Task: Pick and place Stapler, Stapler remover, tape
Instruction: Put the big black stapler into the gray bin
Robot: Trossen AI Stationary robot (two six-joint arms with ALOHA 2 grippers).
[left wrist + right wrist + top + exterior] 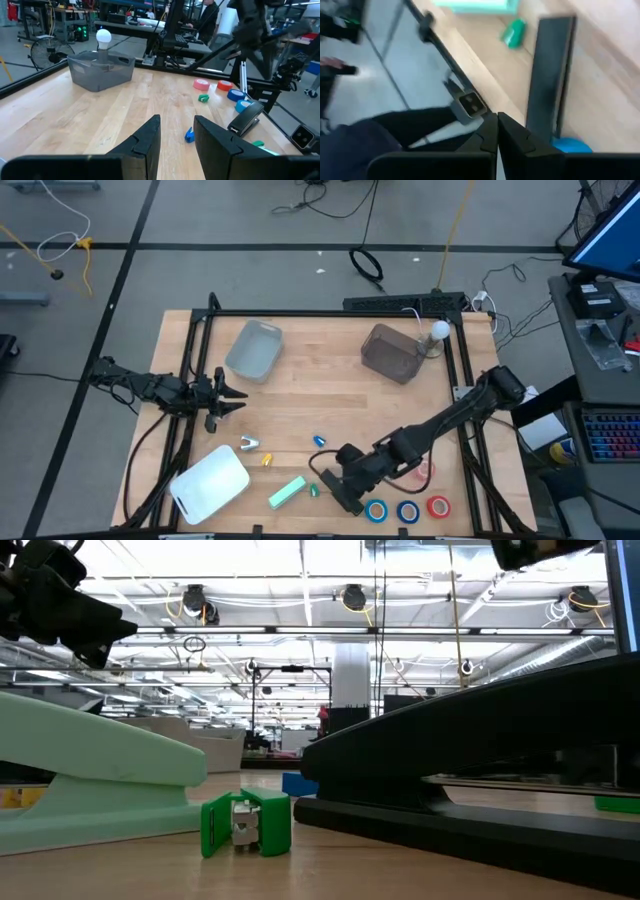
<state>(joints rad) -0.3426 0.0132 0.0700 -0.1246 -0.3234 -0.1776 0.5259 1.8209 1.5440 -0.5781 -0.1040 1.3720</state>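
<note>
A black stapler (550, 75) lies near the table's front edge, also seen in the left wrist view (247, 117) and close up in the low view (480, 770). My right gripper (497, 131) is shut with nothing between its fingers, slanting down well above the stapler. A green staple remover (514, 32) and a mint-green stapler (288, 492) lie to its left. Two blue tape rolls (377, 510) (407, 510) and a red one (438, 505) lie flat at the front; a pink one (201, 84) lies partly under the right arm. My left gripper (177, 135) waits open at the table's left edge. My right gripper's shut fingers (512, 135) stand well above the black stapler, slanting down from the table's right. They do not touch it.
A blue (319, 441), a yellow (266, 460) and a pale staple remover (249, 444) lie mid-table. A white lid (210, 483) sits front left. At the back stand a clear bin (255, 348) and a dark bin (390, 352) beside a light bulb (438, 330).
</note>
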